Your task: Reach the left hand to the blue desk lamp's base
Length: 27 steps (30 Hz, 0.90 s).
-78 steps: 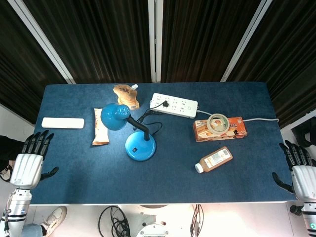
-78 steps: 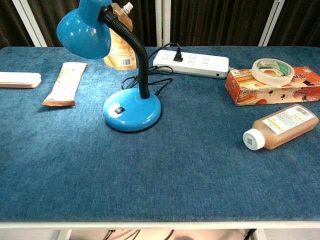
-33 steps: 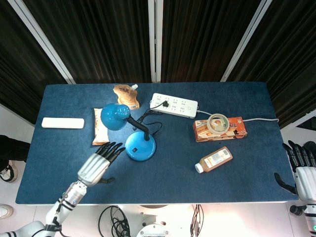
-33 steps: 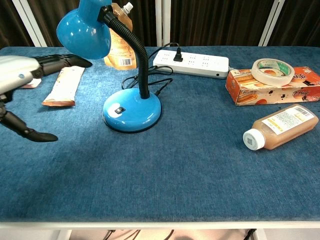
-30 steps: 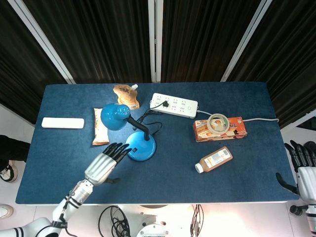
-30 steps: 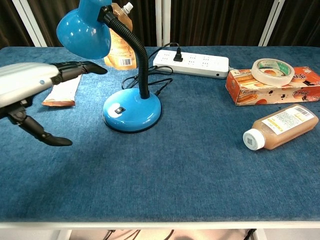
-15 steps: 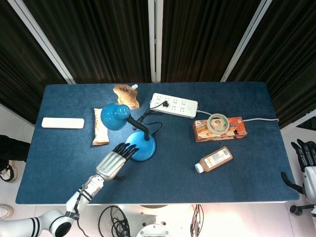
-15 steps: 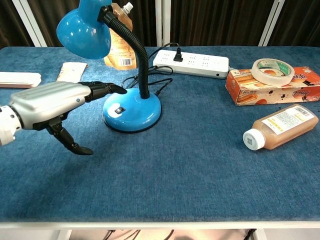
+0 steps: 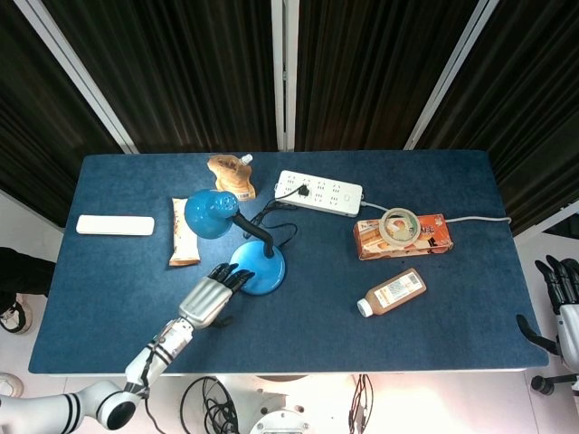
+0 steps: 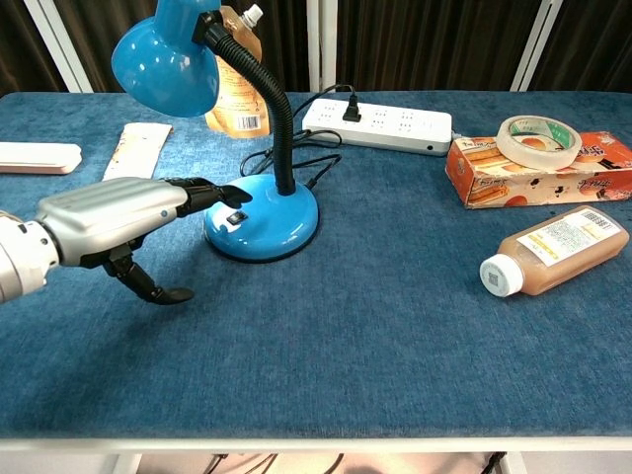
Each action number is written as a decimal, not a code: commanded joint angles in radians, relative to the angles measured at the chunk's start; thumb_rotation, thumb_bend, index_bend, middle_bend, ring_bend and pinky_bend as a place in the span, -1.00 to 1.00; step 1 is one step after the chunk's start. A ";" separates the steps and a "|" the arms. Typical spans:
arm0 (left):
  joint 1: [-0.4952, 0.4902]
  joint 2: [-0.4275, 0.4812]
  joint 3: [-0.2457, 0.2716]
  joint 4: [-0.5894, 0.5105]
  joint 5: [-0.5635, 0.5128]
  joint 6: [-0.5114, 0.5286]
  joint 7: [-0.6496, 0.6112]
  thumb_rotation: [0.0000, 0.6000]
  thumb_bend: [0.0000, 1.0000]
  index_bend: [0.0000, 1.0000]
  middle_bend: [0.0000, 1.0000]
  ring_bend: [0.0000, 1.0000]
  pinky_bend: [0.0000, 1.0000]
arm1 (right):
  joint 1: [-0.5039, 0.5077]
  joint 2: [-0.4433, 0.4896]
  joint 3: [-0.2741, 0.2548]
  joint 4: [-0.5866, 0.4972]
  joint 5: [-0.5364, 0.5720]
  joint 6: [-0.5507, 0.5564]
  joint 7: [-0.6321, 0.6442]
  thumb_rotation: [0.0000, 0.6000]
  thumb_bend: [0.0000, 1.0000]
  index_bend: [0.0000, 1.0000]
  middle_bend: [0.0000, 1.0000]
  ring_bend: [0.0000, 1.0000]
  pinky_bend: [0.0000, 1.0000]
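One blue desk lamp [image 9: 237, 240] stands left of table [image 9: 298, 325] centre, round base [image 10: 265, 219] flat on the cloth, shade [image 10: 165, 57] bent toward 10 o'clock. Left hand [image 10: 117, 219] lies flat at the base's 8 o'clock, released, holding nothing; fingertips [image 10: 229, 195] are over the base's left edge by the switch, contact can't be confirmed; thumb [image 10: 156, 286] is splayed toward the near edge. Right hand [image 9: 563, 304] sits off the table's right edge, fingers spread, empty.

Counts: one power strip [image 9: 318, 193] at 1 to 2 o'clock of the base, one drink pouch [image 9: 231, 175], one wrapped snack bar [image 9: 184, 231], one white flat case [image 9: 115, 224] at far left, one orange box [image 9: 402, 236] with one tape roll [image 9: 398, 224] on it, one brown bottle [image 9: 393, 292] lying on its side at 4 o'clock.
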 commanded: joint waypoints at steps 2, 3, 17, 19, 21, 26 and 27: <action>-0.002 -0.001 0.003 0.005 -0.006 0.001 -0.004 1.00 -0.51 -0.96 -0.82 -1.00 -0.83 | 0.003 -0.003 0.001 0.001 0.001 -0.006 0.000 1.00 -0.52 -1.00 -1.00 -1.00 -1.00; -0.003 -0.001 0.004 0.006 -0.008 0.001 -0.004 1.00 -0.51 -0.96 -0.82 -1.00 -0.83 | 0.004 -0.003 0.001 0.001 0.001 -0.007 -0.001 1.00 -0.52 -1.00 -1.00 -1.00 -1.00; -0.017 -0.008 0.017 0.012 -0.015 0.004 -0.005 1.00 -0.52 -0.96 -0.82 -1.00 -0.83 | 0.000 -0.009 0.002 0.002 0.006 -0.004 -0.008 1.00 -0.51 -1.00 -1.00 -1.00 -1.00; -0.019 -0.010 0.018 0.014 -0.016 0.003 -0.005 1.00 -0.52 -0.96 -0.82 -1.00 -0.83 | -0.001 -0.009 0.001 0.003 0.006 -0.004 -0.008 1.00 -0.51 -1.00 -1.00 -1.00 -1.00; -0.020 -0.013 0.020 0.017 -0.018 0.002 -0.003 1.00 -0.52 -0.96 -0.82 -1.00 -0.83 | -0.002 -0.008 0.001 0.004 0.007 -0.004 -0.007 1.00 -0.51 -1.00 -1.00 -1.00 -1.00; -0.025 -0.017 0.023 0.023 -0.028 -0.003 0.001 1.00 -0.52 -0.96 -0.82 -1.00 -0.83 | -0.002 -0.009 0.001 0.009 0.009 -0.007 -0.004 1.00 -0.51 -1.00 -1.00 -1.00 -1.00; -0.026 -0.018 0.023 0.024 -0.029 -0.004 0.002 1.00 -0.52 -0.96 -0.82 -1.00 -0.83 | -0.002 -0.010 0.001 0.010 0.009 -0.008 -0.003 1.00 -0.51 -1.00 -1.00 -1.00 -1.00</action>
